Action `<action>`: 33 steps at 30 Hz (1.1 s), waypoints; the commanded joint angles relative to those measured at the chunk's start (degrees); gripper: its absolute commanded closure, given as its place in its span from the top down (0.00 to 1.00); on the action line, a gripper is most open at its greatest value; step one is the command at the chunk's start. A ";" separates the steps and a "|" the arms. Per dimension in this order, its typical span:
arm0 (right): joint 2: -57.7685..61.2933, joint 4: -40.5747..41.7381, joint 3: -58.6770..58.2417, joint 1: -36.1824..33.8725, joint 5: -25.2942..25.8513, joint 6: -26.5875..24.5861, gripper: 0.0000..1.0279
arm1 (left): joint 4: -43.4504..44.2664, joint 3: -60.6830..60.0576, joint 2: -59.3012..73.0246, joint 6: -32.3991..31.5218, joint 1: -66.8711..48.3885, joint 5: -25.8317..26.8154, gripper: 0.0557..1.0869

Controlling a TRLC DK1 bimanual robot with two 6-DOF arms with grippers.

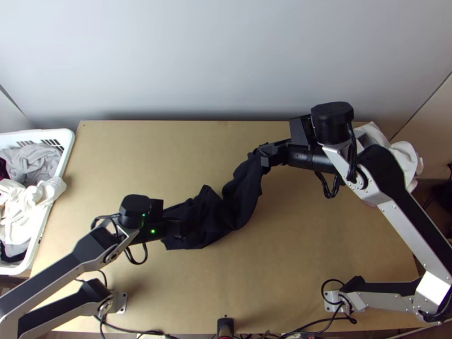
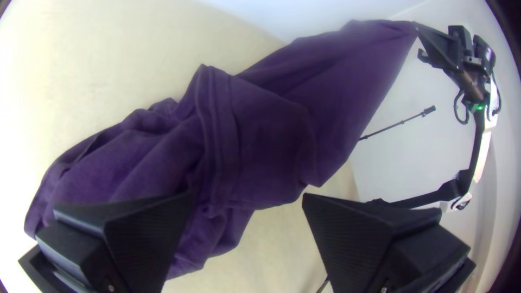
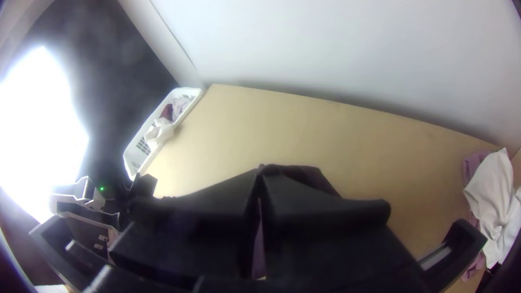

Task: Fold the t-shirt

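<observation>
We log the shirt [image 1: 244, 195] bunched mid-table [image 1: 141, 152], its far right end raised, pinched in the right gripper [image 1: 264, 156]. The left gripper [image 1: 178, 229] is at the near left end, fingers spread. We note a basket [image 1: 67, 139] at left, white cloth [image 1: 404, 155] far right.

The top view's left edge crops the white plastic laundry basket [image 1: 68, 138]. The silver-and-black right arm [image 1: 402, 225] partly hides white cloth [image 1: 405, 157] at the counter's [image 1: 316, 237] far right. The right pincer [image 1: 264, 155] covers the gripped tip of the dark purple fabric t-shirt [image 1: 247, 186].
</observation>
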 commanded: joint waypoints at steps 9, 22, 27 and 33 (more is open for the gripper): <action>-0.22 -0.08 -0.19 0.02 0.03 -0.16 0.03 | 4.77 -0.03 4.69 -1.14 -7.48 -0.26 0.94; -0.66 -0.17 0.07 0.02 0.38 -0.24 0.03 | 5.48 -0.91 5.22 0.35 -7.57 -3.95 0.94; -0.66 -0.17 -0.10 0.02 0.47 -0.24 0.03 | 4.24 -1.88 2.23 1.05 -7.30 -5.27 0.94; -0.57 -0.08 -0.19 0.10 0.47 -0.24 0.03 | 4.33 -2.23 1.88 1.32 -7.22 -5.97 0.94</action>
